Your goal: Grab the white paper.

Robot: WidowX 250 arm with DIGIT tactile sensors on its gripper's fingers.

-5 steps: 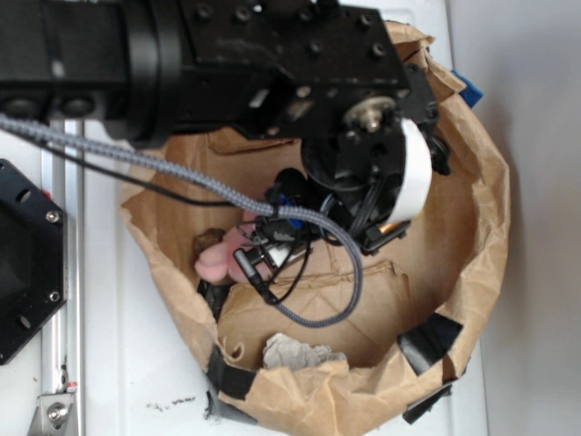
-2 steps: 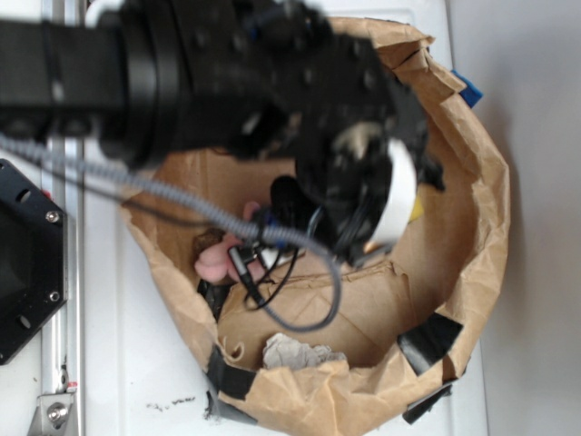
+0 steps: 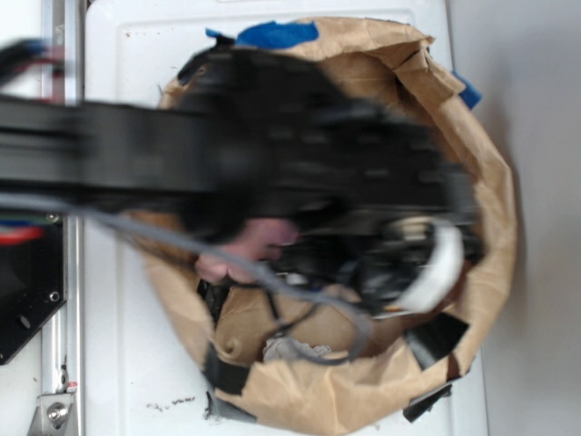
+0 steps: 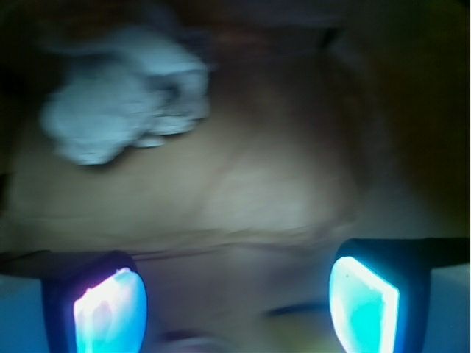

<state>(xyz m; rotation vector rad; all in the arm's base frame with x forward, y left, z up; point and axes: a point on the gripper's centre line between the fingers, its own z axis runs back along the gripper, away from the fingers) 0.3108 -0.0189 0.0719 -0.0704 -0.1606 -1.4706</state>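
The white paper (image 3: 292, 349) is a small wrinkly off-white wad lying inside the brown paper bag (image 3: 490, 191) near its front wall. In the wrist view it (image 4: 121, 110) shows blurred at the upper left, ahead of the fingers and to the left. My gripper (image 4: 235, 301) is open and empty, its two glowing pads (image 4: 110, 312) wide apart over the bag's brown floor. In the exterior view the arm is a dark blur over the bag and the fingertips are hidden.
A pink plush bunny (image 3: 241, 252) lies at the bag's left side under the arm. Black tape patches (image 3: 438, 336) sit on the bag's front wall. Blue tape (image 3: 277, 34) holds the far rim. A metal rail (image 3: 56, 363) runs down the left.
The arm has swung down and to the right over the bag, now motion-blurred, and covers more of the bag's inside. The paper wad has not moved.
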